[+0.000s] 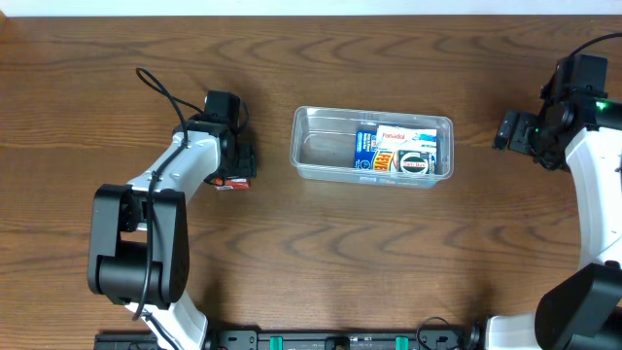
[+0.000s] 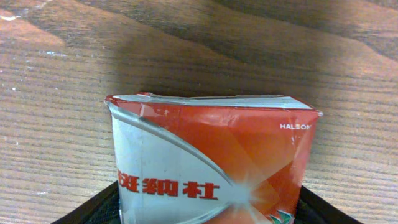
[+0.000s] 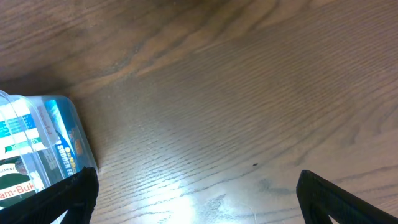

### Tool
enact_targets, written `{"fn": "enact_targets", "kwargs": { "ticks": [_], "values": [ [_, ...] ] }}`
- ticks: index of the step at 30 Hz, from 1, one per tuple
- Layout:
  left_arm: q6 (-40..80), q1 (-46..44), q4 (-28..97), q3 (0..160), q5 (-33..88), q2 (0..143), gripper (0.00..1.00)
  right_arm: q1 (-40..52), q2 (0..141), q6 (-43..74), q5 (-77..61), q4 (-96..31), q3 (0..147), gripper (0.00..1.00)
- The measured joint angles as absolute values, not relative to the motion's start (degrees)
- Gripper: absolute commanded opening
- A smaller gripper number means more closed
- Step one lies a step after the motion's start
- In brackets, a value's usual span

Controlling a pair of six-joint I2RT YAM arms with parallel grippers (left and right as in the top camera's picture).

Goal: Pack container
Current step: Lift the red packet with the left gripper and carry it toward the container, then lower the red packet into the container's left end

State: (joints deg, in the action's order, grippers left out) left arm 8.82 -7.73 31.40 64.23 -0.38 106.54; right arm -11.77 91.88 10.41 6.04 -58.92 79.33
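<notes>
Overhead view: the container [image 1: 321, 148], a clear tub, lies at the centre of the desk [image 1: 389, 253]. Its right half holds a blue box [image 1: 366, 146], a white Panadol box [image 1: 408, 136] and a box with a round dark logo [image 1: 418, 163], packed close together; its left half is bare. Left of the tub and apart from it, the left claw [image 1: 236, 167] is closing on a red box [image 2: 211, 155] with a silver-white band. Right of the tub, the right claw [image 1: 505, 130] is spread wide, with only desk between its fingers [image 3: 68, 196].
</notes>
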Motion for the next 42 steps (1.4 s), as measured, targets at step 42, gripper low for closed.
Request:
{"fn": "enact_targets", "kwargs": {
  "ticks": [42],
  "values": [
    [19.99, -26.13, 43.38, 86.65, 2.09, 88.82, 0.59, -11.77, 91.88, 10.41, 6.04, -58.92, 79.33, 0.99]
  ]
}}
